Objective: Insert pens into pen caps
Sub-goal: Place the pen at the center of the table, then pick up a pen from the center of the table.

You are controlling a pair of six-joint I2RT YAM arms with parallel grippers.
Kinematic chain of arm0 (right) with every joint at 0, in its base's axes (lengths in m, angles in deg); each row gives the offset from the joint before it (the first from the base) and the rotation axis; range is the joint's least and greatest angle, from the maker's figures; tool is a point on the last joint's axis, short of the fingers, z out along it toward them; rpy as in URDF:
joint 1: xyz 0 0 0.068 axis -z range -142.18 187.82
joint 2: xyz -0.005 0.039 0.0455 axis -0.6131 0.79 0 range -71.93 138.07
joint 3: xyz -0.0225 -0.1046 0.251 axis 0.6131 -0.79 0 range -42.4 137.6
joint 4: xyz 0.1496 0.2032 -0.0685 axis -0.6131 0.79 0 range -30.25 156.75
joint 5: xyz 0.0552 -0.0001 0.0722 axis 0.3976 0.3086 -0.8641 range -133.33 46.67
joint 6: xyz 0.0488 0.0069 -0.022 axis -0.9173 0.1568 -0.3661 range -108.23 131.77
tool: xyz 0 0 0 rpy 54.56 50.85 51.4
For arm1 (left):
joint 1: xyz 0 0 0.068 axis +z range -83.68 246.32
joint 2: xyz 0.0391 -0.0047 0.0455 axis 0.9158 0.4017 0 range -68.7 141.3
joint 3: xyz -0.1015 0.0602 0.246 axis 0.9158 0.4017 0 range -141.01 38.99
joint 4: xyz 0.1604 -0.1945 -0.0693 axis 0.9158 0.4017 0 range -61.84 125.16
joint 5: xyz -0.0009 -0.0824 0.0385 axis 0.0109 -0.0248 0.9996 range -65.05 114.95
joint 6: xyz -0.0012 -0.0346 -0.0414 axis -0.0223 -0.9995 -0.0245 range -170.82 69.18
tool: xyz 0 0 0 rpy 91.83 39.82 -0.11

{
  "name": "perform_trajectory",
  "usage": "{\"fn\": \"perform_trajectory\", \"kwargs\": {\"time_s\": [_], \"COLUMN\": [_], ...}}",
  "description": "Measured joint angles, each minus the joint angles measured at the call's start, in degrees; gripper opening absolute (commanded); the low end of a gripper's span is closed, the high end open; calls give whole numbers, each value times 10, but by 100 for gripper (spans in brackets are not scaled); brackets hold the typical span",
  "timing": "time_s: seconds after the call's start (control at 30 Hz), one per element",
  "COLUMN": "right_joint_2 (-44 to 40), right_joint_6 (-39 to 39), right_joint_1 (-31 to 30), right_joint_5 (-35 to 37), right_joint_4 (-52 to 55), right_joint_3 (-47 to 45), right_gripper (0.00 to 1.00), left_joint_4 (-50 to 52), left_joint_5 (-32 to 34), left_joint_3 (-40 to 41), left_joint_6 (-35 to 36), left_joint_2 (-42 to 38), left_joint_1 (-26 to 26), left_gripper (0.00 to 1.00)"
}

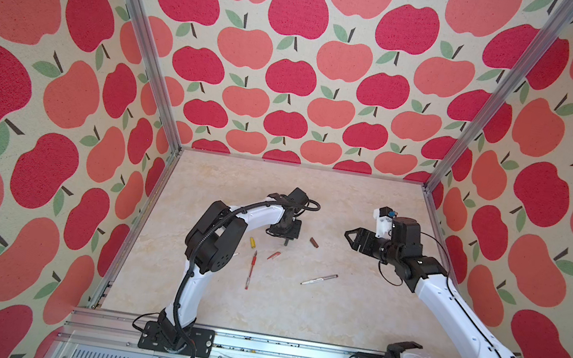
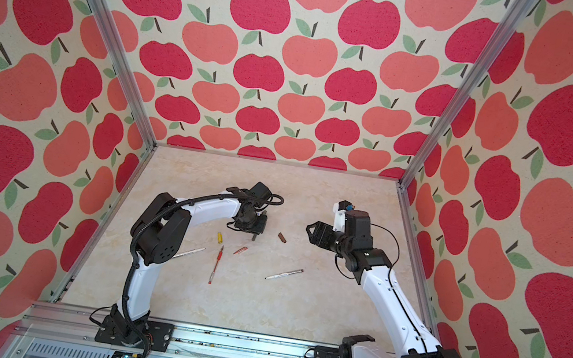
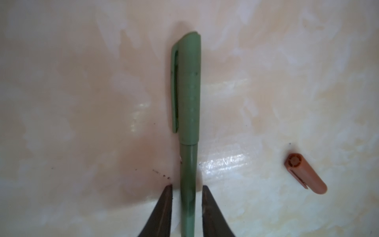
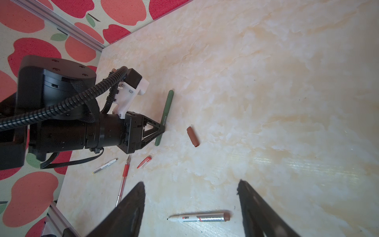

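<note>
Left wrist view: the left gripper straddles the capped dark green pen, jaws parted (gaps either side); the right gripper gapes wide and empty.

Red and coral apples patterned the walls, the bench was marbled cream, the capped pen dull green, the loose cap reddish brown.

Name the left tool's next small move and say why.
Probably raise the left tool straight up, clear of the green pen. The green cap is already seated on it, the pen lies flat on the table, and the jaws stand apart with a gap on each side, so nothing is gripped. A sideways pull might roll the pen.
</note>
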Motion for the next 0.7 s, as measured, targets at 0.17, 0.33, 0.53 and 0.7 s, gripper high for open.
{"fn": "perform_trajectory", "kwargs": {"time_s": [0.17,0.33,0.53,0.7], "right_joint_2": [-1,-10,-24,-32], "right_joint_6": [7,13,12,2], "right_joint_1": [0,0,0,-5], "right_joint_5": [8,16,17,17], "right_joint_4": [17,37,48,60], "right_joint_3": [9,29,51,53], "right_gripper": [74,75,75,75], "left_joint_4": [-20,-39,-107,-107], "left_joint_5": [3,16,37,35], "left_joint_3": [28,75,174,266], "left_joint_6": [0,24,64,56], "left_joint_2": [-26,-137,-380,-544], "left_joint_1": [2,4,12,54], "left_gripper": [49,57,68,68]}}
